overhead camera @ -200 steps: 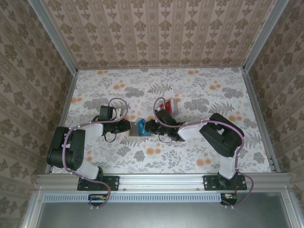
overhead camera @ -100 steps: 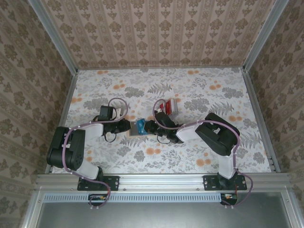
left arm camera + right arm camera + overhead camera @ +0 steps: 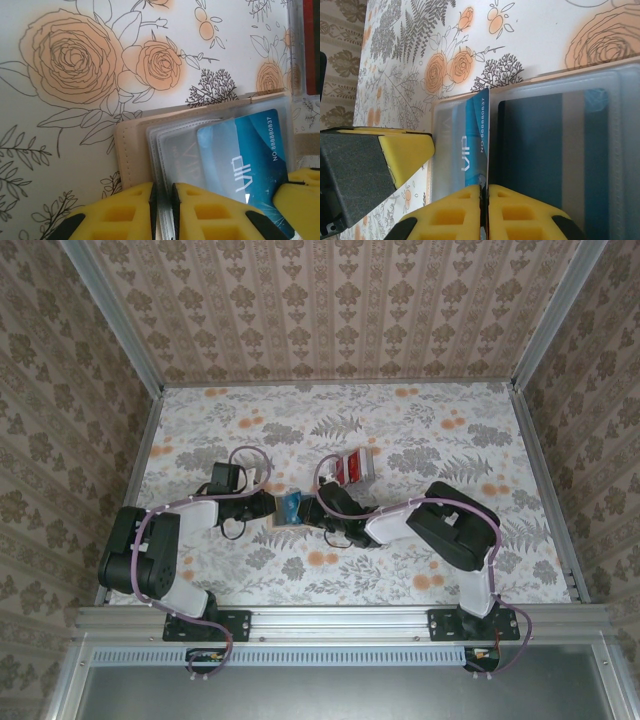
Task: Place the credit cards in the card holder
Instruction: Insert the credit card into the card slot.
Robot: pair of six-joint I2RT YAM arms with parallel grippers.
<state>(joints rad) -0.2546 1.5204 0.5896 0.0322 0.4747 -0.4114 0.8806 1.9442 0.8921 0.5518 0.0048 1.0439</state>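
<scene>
The card holder [image 3: 284,519] lies open on the table between my two grippers; its tan skin [image 3: 131,150] and clear pocket sleeves [image 3: 175,150] show in the left wrist view. My left gripper [image 3: 162,189] [image 3: 268,505] is shut on the edges of those sleeves. My right gripper [image 3: 484,189] [image 3: 308,508] is shut on a blue credit card [image 3: 472,145] [image 3: 250,150] marked VIP, whose far end lies under a clear sleeve. A dark card [image 3: 545,150] sits inside another clear pocket. More credit cards, red ones [image 3: 352,466], lie behind the right gripper.
The left gripper's yellow finger [image 3: 402,152] stands close to the left of the blue card. The right gripper's finger [image 3: 300,200] is at the holder's right side. A red card edge [image 3: 311,50] lies on the floral tabletop [image 3: 420,430]. Patterned walls enclose the table.
My right arm has moved left, carrying the blue card further over the card holder towards the left gripper. The left arm has stayed in place.
</scene>
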